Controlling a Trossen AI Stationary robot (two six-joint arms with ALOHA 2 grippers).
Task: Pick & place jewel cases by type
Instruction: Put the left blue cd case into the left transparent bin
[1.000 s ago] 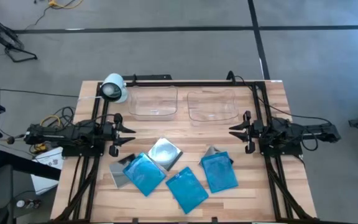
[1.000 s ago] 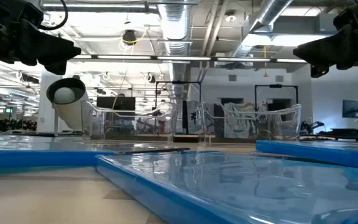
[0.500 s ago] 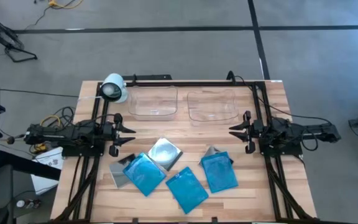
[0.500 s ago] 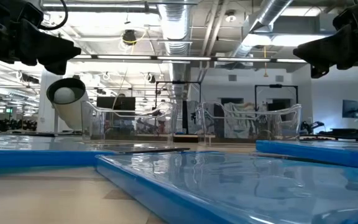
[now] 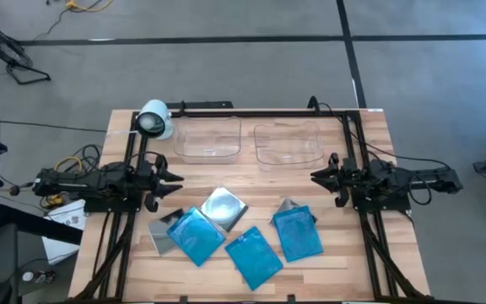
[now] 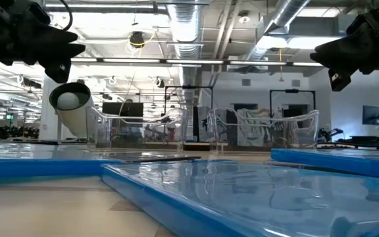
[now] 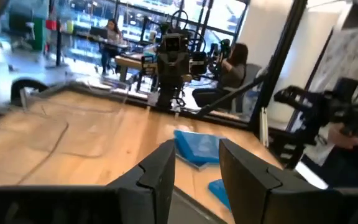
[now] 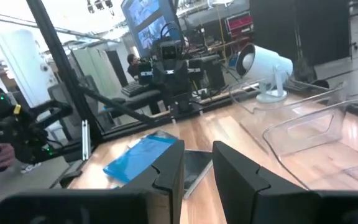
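Several jewel cases lie flat on the wooden table's near half. Three are blue [image 5: 197, 237] [image 5: 253, 258] [image 5: 298, 234]. A clear, silvery one [image 5: 224, 207] lies between them, and two grey ones [image 5: 159, 233] [image 5: 288, 206] lie partly under blue ones. My left gripper [image 5: 176, 179] hovers at the table's left side, pointing level toward the right, open with nothing between its fingers [image 7: 160, 171]. My right gripper [image 5: 316, 176] mirrors it at the right side, open and empty, its fingers [image 8: 169, 168] standing apart. Both grippers are well above and clear of the cases.
Two clear rounded trays [image 5: 208, 139] [image 5: 288, 142] stand side by side at the far middle. A white cylindrical lamp [image 5: 153, 120] sits at the far left corner. Black frame rails [image 5: 251, 112] run along the table's edges. People sit in the room beyond.
Both grippers have rolled a little about the line they point along while staying in place. In the low view each now hangs more tilted. No case has moved.
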